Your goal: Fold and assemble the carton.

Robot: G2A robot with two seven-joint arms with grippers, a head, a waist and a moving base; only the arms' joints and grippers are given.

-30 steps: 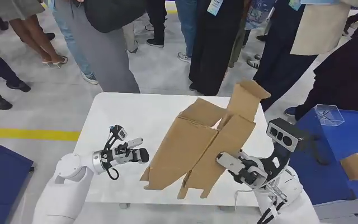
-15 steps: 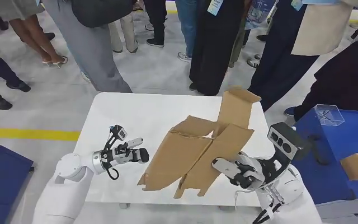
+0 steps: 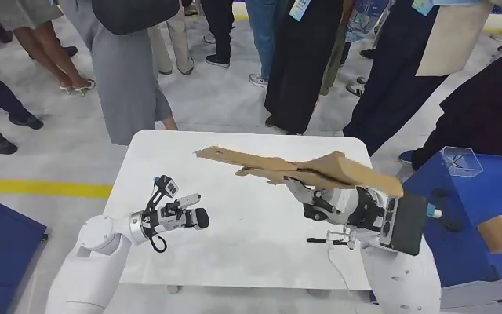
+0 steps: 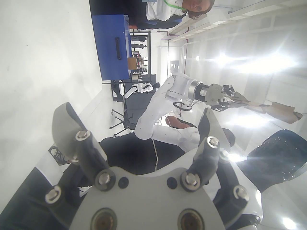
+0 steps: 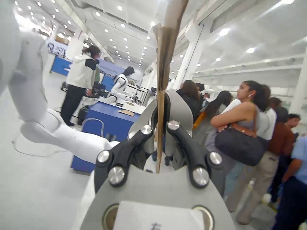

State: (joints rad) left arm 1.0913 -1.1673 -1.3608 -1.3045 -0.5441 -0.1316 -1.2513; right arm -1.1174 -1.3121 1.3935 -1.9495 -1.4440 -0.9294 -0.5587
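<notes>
Clamping carton (image 3: pixel 306 166) over white table (image 3: pixel 235 235), right gripper (image 5: pixel 160 113) (left gripper (image 3: pixel 194 210) agape, empty).

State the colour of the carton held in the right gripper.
The carton is plain brown cardboard; the top view shows it best.

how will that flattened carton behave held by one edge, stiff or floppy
Probably fairly stiff: the carton spans out nearly straight from the right gripper without drooping. Likely light, since one edge pinch carries it.
</notes>
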